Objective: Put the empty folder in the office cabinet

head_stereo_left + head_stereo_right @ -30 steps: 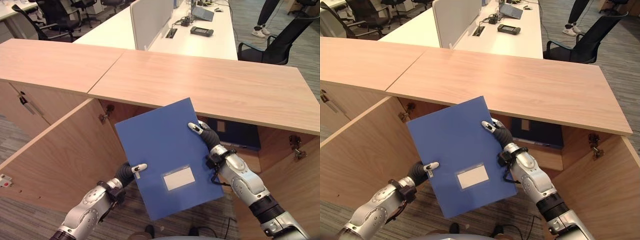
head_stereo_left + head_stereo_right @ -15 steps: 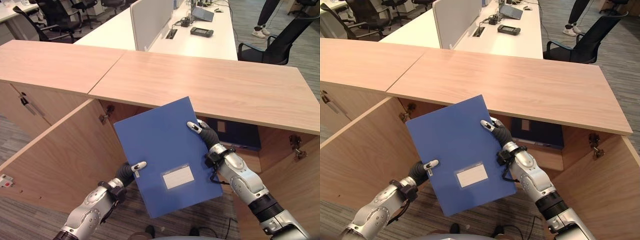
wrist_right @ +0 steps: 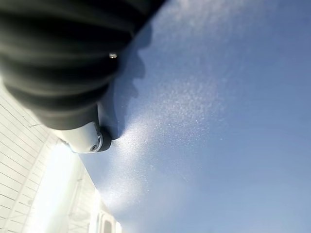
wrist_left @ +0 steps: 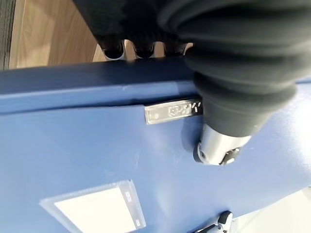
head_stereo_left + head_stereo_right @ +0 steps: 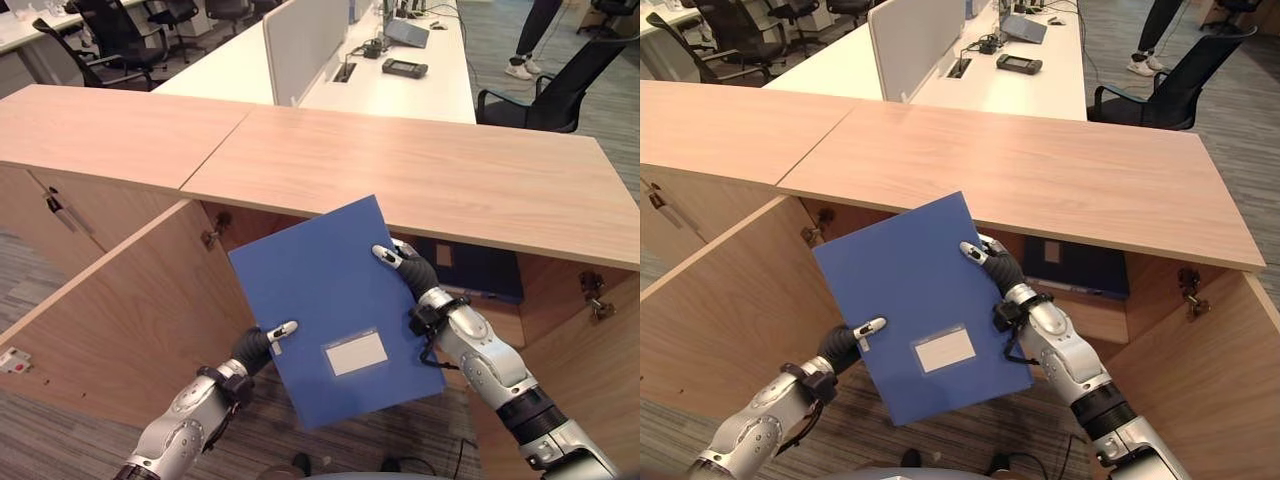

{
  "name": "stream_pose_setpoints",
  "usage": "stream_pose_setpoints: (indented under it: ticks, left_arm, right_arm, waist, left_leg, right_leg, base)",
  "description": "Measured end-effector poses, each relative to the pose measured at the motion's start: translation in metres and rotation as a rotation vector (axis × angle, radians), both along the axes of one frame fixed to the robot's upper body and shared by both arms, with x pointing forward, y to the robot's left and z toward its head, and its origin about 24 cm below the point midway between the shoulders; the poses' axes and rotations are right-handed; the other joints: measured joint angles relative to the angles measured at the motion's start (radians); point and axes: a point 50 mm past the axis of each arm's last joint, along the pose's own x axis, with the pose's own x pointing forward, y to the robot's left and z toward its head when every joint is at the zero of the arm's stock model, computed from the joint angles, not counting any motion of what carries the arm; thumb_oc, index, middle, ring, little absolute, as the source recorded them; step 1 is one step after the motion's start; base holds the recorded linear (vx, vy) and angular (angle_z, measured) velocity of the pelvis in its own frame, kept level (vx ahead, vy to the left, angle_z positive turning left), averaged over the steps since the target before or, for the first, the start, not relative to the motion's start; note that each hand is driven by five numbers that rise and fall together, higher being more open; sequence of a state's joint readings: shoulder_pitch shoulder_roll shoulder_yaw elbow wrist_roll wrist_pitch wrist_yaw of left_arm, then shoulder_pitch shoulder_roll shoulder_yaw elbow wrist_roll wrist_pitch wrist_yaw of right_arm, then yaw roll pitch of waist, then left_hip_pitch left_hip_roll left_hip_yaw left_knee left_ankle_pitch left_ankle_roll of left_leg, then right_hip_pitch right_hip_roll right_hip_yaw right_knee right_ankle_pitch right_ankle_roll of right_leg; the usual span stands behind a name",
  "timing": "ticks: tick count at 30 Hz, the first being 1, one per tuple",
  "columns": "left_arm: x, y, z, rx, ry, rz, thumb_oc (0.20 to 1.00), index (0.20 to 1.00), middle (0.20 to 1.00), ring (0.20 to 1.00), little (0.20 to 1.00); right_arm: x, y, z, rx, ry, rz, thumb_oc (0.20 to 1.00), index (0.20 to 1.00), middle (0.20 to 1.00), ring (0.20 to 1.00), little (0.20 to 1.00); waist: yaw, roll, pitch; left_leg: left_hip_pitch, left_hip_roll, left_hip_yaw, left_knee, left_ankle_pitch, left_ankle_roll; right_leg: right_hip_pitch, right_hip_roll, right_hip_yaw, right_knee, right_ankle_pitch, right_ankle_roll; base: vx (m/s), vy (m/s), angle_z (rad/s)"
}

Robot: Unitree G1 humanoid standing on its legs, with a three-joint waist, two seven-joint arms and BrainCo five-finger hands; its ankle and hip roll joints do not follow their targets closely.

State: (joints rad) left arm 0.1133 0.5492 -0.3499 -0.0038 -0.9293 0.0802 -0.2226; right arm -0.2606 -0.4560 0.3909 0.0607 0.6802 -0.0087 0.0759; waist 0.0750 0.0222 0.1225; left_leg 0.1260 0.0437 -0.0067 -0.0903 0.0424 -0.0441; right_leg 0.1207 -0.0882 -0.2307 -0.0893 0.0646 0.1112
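blue folder (image 5: pixel 330 310): flat, clear label pocket on cover, tilted, held up in front of open office cabinet (image 5: pixel 480 270) | left hand (image 5: pixel 262 340) pinches lower-left edge | right hand (image 5: pixel 405 268) pinches right edge

A low wooden office cabinet (image 5: pixel 420 170) spans the scene, its light wood top bare. Both doors stand open, the left door (image 5: pixel 120 300) swung toward the camera. Inside, a dark blue box (image 5: pixel 1080 265) rests on the shelf. Behind the cabinet, a white table (image 5: pixel 400 85) carries a grey divider panel (image 5: pixel 300 40), a dark flat device (image 5: pixel 404 67) and a laptop (image 5: pixel 407 30).
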Motion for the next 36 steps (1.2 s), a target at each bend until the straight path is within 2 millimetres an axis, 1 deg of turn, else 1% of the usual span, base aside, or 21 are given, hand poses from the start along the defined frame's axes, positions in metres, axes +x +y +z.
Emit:
stream_pose_setpoints:
  ticks: [5, 6, 15, 16, 17, 23, 27, 29, 32, 33, 35, 36]
  left_arm:
    - [0.001, 0.000, 0.001, -0.006, -0.013, 0.015, 0.200, 0.200, 0.200, 0.200, 0.200]
    - [0.001, 0.000, 0.001, -0.006, -0.014, 0.016, 0.200, 0.200, 0.200, 0.200, 0.200]
    - [0.002, 0.003, 0.002, 0.008, -0.025, 0.019, 0.200, 0.200, 0.200, 0.200, 0.200]
    - [0.002, 0.003, 0.002, 0.010, -0.026, 0.018, 0.200, 0.200, 0.200, 0.200, 0.200]
    - [0.003, 0.004, 0.003, 0.022, -0.035, 0.020, 0.200, 0.200, 0.200, 0.200, 0.200]
    - [0.003, 0.005, 0.003, 0.036, -0.045, 0.024, 0.200, 0.200, 0.200, 0.200, 0.200]
    - [0.002, 0.004, 0.003, 0.049, -0.056, 0.012, 0.200, 0.200, 0.200, 0.200, 0.200]
    - [0.000, 0.007, 0.002, 0.063, -0.058, 0.011, 0.200, 0.200, 0.200, 0.200, 0.200]
    - [-0.003, 0.012, -0.002, 0.089, -0.048, 0.022, 0.200, 0.200, 0.200, 0.200, 0.200]
    - [-0.006, 0.015, -0.005, 0.089, -0.034, 0.035, 0.200, 0.200, 0.200, 0.200, 0.200]
    - [-0.008, 0.019, -0.008, 0.096, -0.020, 0.048, 0.200, 0.200, 0.200, 0.200, 0.200]
    - [-0.008, 0.023, -0.010, 0.100, -0.011, 0.064, 0.200, 0.200, 0.200, 0.200, 0.200]
  right_arm:
    - [0.000, 0.002, 0.000, 0.012, 0.004, 0.000, 0.200, 0.200, 0.200, 0.200, 0.200]
    - [0.000, 0.002, 0.000, 0.013, 0.004, 0.000, 0.200, 0.200, 0.200, 0.200, 0.200]
    - [0.000, 0.003, 0.000, 0.019, 0.005, 0.001, 0.200, 0.200, 0.200, 0.200, 0.200]
    - [0.000, 0.003, 0.000, 0.019, 0.005, 0.001, 0.464, 0.464, 0.464, 0.464, 0.464]
    - [0.000, 0.002, 0.000, 0.012, 0.004, 0.000, 1.000, 1.000, 1.000, 1.000, 1.000]
    - [0.000, 0.002, -0.001, -0.025, -0.010, 0.002, 1.000, 1.000, 1.000, 1.000, 1.000]
    - [-0.003, -0.008, 0.002, -0.108, -0.046, 0.020, 1.000, 1.000, 1.000, 1.000, 1.000]
    - [-0.002, -0.018, 0.005, -0.113, -0.060, -0.009, 1.000, 1.000, 1.000, 1.000, 1.000]
    - [-0.001, -0.027, 0.008, -0.119, -0.071, -0.042, 1.000, 1.000, 1.000, 1.000, 1.000]
    - [-0.003, -0.041, 0.006, -0.120, -0.062, -0.094, 1.000, 1.000, 1.000, 1.000, 1.000]
    - [-0.005, -0.050, 0.005, -0.145, -0.060, -0.129, 1.000, 1.000, 1.000, 1.000, 1.000]
    - [-0.007, -0.059, 0.002, -0.160, -0.052, -0.157, 1.000, 1.000, 1.000, 1.000, 1.000]
  waist:
    - [0.000, 0.000, -0.008]
    - [0.000, -0.001, -0.019]
    - [0.002, -0.003, -0.020]
    - [0.002, -0.003, -0.021]
    - [0.002, -0.004, -0.021]
    - [0.006, -0.006, -0.021]
    - [0.016, -0.012, -0.022]
    - [0.017, -0.014, -0.021]
    - [0.015, -0.016, -0.021]
    - [0.018, -0.021, -0.020]
    - [0.018, -0.026, -0.018]
    - [0.017, -0.030, -0.017]
  left_leg:
    - [0.000, 0.000, 0.000, 0.000, 0.000, 0.000]
    - [-0.001, 0.000, 0.000, 0.000, 0.000, 0.000]
    - [-0.002, 0.000, 0.000, -0.008, 0.000, 0.000]
    - [-0.002, 0.000, 0.000, -0.008, 0.000, 0.000]
    - [-0.003, 0.000, 0.000, -0.008, 0.000, 0.000]
    - [-0.007, 0.000, -0.001, -0.008, 0.000, 0.000]
    - [-0.009, 0.000, -0.003, -0.008, 0.000, 0.000]
    - [-0.010, 0.000, -0.004, -0.008, -0.001, 0.000]
    - [-0.011, -0.001, -0.004, -0.008, -0.001, 0.000]
    - [-0.014, -0.001, -0.008, -0.008, -0.001, 0.000]
    - [-0.016, -0.001, -0.008, -0.009, 0.000, 0.000]
    - [-0.016, -0.001, -0.008, -0.009, -0.001, 0.000]
  right_leg:
    - [0.000, 0.000, 0.000, 0.000, 0.000, 0.000]
    - [-0.001, 0.000, 0.000, 0.000, 0.000, 0.000]
    - [-0.001, 0.000, 0.000, 0.000, 0.001, -0.001]
    - [-0.001, 0.000, 0.000, 0.000, 0.001, -0.001]
    - [-0.002, 0.000, -0.001, 0.000, 0.001, -0.001]
    - [-0.006, 0.000, -0.002, 0.000, 0.001, -0.001]
    - [-0.007, 0.000, -0.003, 0.000, 0.000, -0.001]
    - [-0.008, -0.001, -0.004, 0.000, 0.000, -0.001]
    - [-0.009, -0.001, -0.004, 0.000, 0.000, -0.001]
    - [-0.010, -0.001, -0.006, 0.000, 0.000, -0.001]
    - [-0.013, -0.001, -0.007, -0.002, 0.000, -0.001]
    - [-0.012, -0.001, -0.007, -0.002, 0.000, 0.000]
  base:
    - [0.00, 0.000, 0.00]
    - [0.00, 0.000, 0.00]
    - [0.00, 0.000, 0.00]
    - [0.00, 0.000, 0.00]
    - [0.00, 0.000, 0.00]
    - [0.00, 0.000, 0.00]
    - [0.00, 0.000, 0.00]
    - [0.00, 0.000, 0.00]
    - [0.00, 0.000, 0.00]
    - [0.00, 0.003, 0.03]
    - [0.00, 0.000, 0.00]
    - [0.00, 0.000, 0.00]
